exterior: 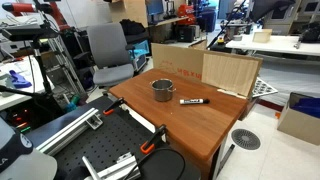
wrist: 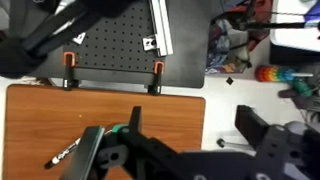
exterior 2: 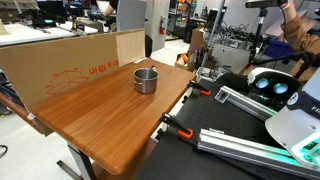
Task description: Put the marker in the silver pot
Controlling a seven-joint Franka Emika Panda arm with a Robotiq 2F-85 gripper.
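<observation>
A small round silver metal pot (exterior: pixel 162 90) stands upright on the brown wooden table (exterior: pixel 190 128), about midway between the clamped edge and a brown cardboard wall (exterior: pixel 180 62). The short black marker with a whitish label band (exterior: pixel 192 101) lies flat just beside the pot, apart from it, nearer the table's middle. In the wrist view the dark hand (wrist: pixel 192 128) hangs above the clamped table edge, its fingers spread and holding nothing, well apart from the marker.

Gripper (wrist: pixel 172 142) — dark, blurred, cut off by wrist view's lower edge — jaws unclear
</observation>
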